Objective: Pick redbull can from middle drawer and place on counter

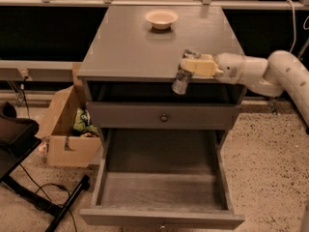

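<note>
the gripper (189,65), right of centre in the upper half of the frame, has pale cream-yellow fingers (199,65). behind it the arm (253,71) is white, built of smooth rounded shells, with a tan band at the wrist and a dotted seam along the thick right-edge segment.
</note>
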Controlling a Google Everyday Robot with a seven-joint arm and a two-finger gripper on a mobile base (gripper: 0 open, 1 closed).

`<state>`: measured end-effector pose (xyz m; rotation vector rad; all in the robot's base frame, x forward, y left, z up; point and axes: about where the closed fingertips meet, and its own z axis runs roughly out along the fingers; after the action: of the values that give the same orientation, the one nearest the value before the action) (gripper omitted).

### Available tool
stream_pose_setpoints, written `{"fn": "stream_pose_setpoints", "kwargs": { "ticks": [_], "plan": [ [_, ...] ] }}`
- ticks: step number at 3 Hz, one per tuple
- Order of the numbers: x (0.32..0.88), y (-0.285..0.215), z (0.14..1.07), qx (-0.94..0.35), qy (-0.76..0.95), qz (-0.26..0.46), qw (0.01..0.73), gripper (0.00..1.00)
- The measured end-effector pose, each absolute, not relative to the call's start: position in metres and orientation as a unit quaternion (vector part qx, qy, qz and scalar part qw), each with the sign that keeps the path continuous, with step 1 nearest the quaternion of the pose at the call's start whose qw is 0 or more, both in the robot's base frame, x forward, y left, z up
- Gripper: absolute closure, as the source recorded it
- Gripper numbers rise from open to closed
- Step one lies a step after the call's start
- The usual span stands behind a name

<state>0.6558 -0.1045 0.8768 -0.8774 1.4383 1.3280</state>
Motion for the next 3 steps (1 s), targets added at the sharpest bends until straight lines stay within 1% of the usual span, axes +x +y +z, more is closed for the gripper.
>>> {"fn": "stream_pose_setpoints", "kwargs": {
  "ticks": [1,2,3],
  "plan": [
    [0.721,-0.051,0.945,-0.369,0.566,0.536,0.506,1.0],
    [0.764,-0.016,0.991,-0.38,0.562,0.496,0.543,1.0],
    [0.792,0.02,1.007,-0.403,0.573,0.44,0.562,1.0]
  ]
}}
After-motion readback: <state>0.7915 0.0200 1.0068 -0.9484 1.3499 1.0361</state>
